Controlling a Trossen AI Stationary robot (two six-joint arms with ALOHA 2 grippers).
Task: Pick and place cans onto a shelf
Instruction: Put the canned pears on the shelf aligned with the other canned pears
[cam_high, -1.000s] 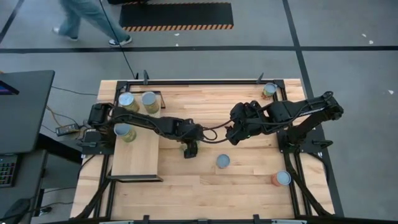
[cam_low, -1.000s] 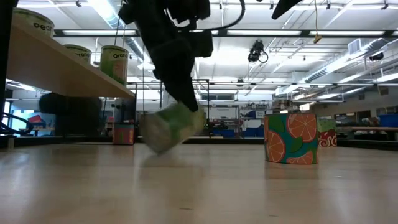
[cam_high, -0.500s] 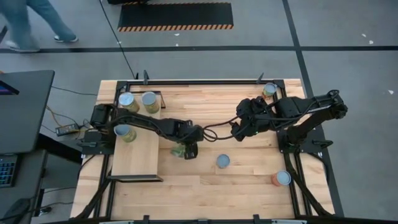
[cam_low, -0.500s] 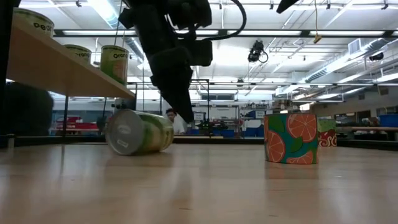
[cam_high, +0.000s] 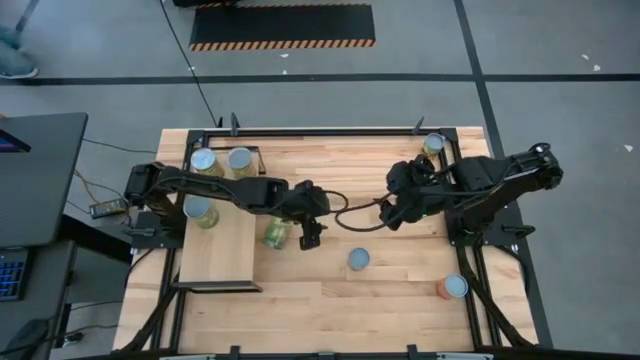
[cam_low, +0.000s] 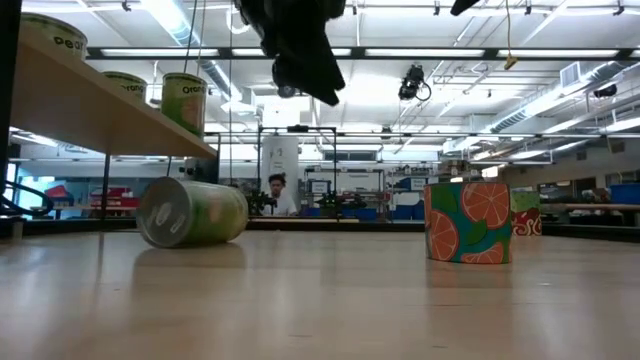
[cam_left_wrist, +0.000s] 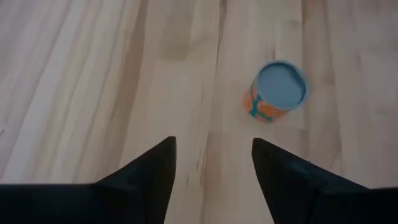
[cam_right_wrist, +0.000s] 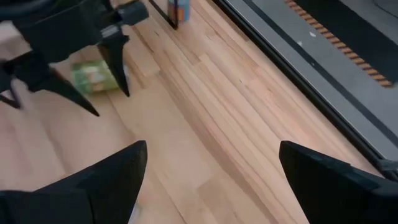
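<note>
Three cans up on the shelf, four not yet placed; one of those is toppled.

Tabletop (cam_high: 330, 300): the shelf (cam_high: 220, 262) stands along its left side with three cans (cam_high: 239, 158) on its far half, the near half bare. Left arm reaches to mid-table; left gripper (cam_high: 311, 236) hangs above the wood, jaws part open with nothing between them, as its wrist view shows bare planks in the gap. Right gripper (cam_high: 392, 212) waits right of centre, jaws wide and holding nothing. Green can (cam_high: 274, 232) lies on its side between the shelf and the left gripper, resting free on the table in the low view. Orange-patterned can (cam_high: 359, 259) stands upright mid-table. Two more stand at the right edge, far (cam_high: 433, 144) and near (cam_high: 453, 287). Judgement: under half done, and the toppled can wants a sideways grip.
</note>
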